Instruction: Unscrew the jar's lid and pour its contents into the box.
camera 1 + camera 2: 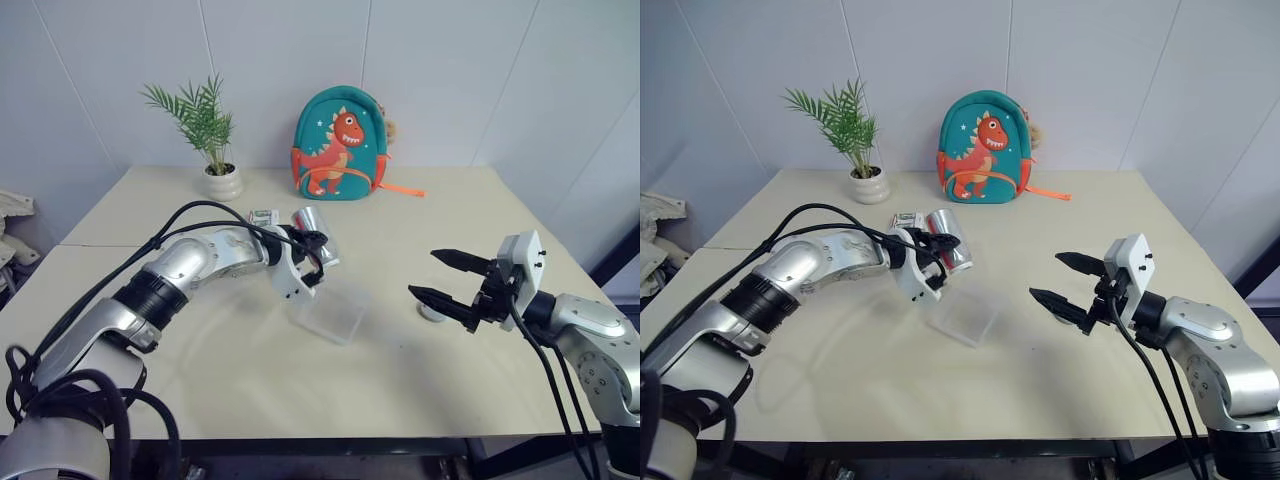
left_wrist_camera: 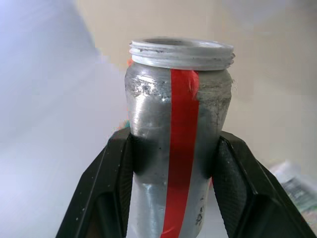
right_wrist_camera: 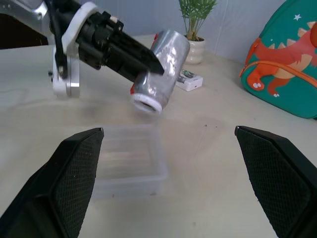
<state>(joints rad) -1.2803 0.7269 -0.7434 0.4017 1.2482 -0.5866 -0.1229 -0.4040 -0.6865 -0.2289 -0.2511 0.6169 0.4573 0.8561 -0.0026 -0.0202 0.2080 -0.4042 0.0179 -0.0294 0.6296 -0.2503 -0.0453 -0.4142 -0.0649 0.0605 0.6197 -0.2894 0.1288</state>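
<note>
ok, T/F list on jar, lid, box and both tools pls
1. The left tool grips the jar. True.
2. The jar stands upright on the table. False: it is held tilted in the air, mouth toward the box.
3. The lid is still on the jar. False: the threaded mouth is open; the lid lies on the table by the right tool.
4. The right tool is open and holds nothing. True.
5. The box holds a green packet. False: nothing like that shows inside.

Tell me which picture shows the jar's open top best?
The right wrist view: the jar tips its open mouth toward that camera, above the box. The left wrist view shows its threaded rim side-on in the left gripper; the eye views show it small.
</note>
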